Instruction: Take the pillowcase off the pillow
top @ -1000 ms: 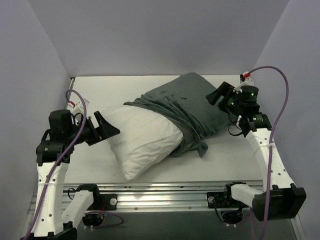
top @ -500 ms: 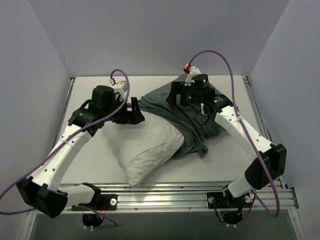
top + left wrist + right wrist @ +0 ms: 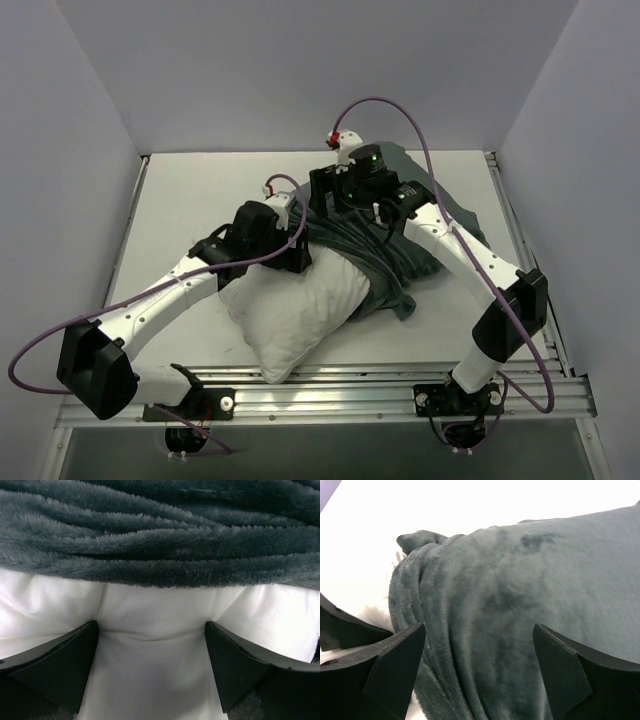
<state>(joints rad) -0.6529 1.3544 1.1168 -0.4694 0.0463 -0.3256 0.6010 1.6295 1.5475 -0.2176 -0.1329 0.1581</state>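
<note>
Pillow (image 3: 295, 305): lies slantwise on the white tabletop (image 3: 190, 190), near-left half bare and plump, one corner pointing at the near edge. Far-right half sits inside the pillowcase (image 3: 385, 268), plain dark grey-green plush face outward. Open end of that sleeve bunches in thick folds across the pillow's middle and trails down onto the tabletop on the near-right side.

Left pincer (image 3: 300, 250): hangs over the bare white part, right at the line of gathered folds. Stands open in the left wrist view, both black fingers (image 3: 55, 665) spread wide, white cushion filling the gap, grey folds just beyond the tips. Frames a shallow crease in the white cloth between the tips; grips nothing.

Right pincer (image 3: 322, 200): sits above the far-left end of the pillowcase, close beside the left one. Likewise open, fingers (image 3: 385, 675) well apart, with the bunched rim and a broad sweep of grey plush between and beyond them. Cannot tell whether the tips touch the cloth; clamps nothing.

Metal rail (image 3: 330, 385): runs along the near edge of the tabletop, carrying both arm bases.
</note>
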